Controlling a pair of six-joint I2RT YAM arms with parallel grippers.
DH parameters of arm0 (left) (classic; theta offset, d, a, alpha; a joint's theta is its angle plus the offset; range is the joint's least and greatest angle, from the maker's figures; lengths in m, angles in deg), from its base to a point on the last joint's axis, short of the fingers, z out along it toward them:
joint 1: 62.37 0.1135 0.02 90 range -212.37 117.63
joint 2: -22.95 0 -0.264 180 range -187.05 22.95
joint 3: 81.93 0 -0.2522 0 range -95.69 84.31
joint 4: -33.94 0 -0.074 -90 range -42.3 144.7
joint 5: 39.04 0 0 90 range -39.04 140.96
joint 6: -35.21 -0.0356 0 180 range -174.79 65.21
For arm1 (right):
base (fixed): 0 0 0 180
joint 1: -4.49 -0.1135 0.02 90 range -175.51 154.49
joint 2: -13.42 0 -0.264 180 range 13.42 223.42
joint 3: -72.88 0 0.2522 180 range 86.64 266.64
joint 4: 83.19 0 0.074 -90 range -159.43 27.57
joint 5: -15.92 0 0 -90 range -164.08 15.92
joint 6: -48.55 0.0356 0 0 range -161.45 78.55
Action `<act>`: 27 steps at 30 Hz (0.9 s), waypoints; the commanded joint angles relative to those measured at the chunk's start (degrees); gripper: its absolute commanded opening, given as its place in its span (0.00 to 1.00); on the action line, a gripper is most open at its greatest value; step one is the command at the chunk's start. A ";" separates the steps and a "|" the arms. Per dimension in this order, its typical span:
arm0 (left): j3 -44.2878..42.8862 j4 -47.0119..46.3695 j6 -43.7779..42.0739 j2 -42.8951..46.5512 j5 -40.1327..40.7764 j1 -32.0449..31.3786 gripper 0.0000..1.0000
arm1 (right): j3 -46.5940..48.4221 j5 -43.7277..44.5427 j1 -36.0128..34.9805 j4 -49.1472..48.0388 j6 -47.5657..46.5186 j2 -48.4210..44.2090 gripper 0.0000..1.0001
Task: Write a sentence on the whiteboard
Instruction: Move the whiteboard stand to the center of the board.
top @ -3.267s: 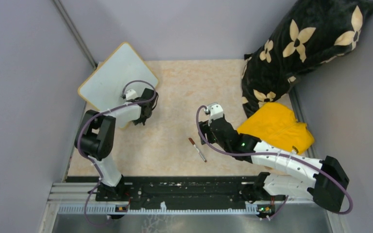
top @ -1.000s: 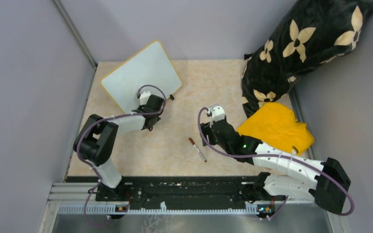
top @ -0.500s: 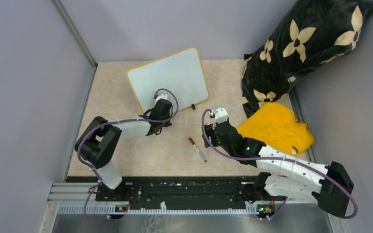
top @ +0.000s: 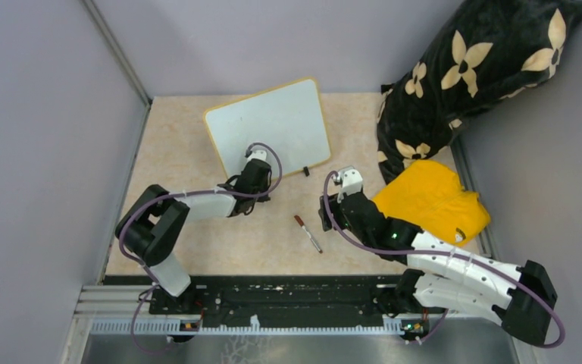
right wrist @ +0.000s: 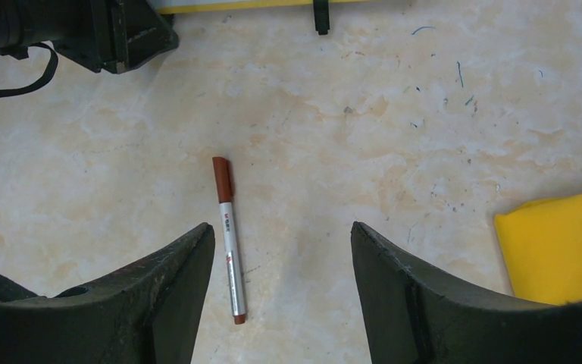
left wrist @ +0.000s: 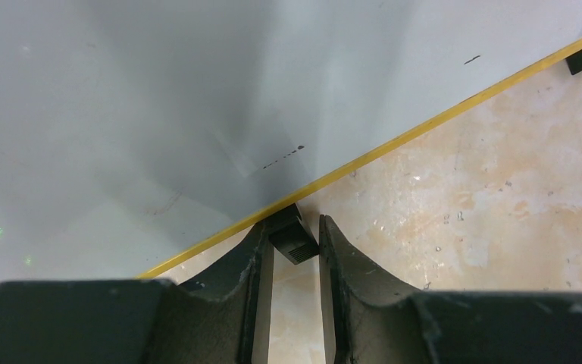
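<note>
Left gripper (left wrist: pixel 292 225) was nipped narrowly onto the black foot (left wrist: pixel 292 238) of the whiteboard (left wrist: pixel 159 98), a sound hold for what looked a light, stiff, slick-faced board, while right gripper (right wrist: pixel 281 227) gaped empty above the marker (right wrist: pixel 227 227).

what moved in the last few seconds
The left gripper, shut on a black foot of the whiteboard, swung it from the far-left corner rightward toward the middle. The right gripper, open, edged right; the marker, pillow and yellow cloth stayed.

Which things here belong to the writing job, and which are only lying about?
For the job: whiteboard, gripped by the left hand; marker, near the open right hand.
Lying about: black flowered cushion; yellow cloth.
</note>
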 commanded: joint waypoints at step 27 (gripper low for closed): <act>6.12 11.92 3.36 9.72 -5.65 -2.40 0.82 | 0.47 1.42 -0.50 0.21 1.26 -1.36 0.66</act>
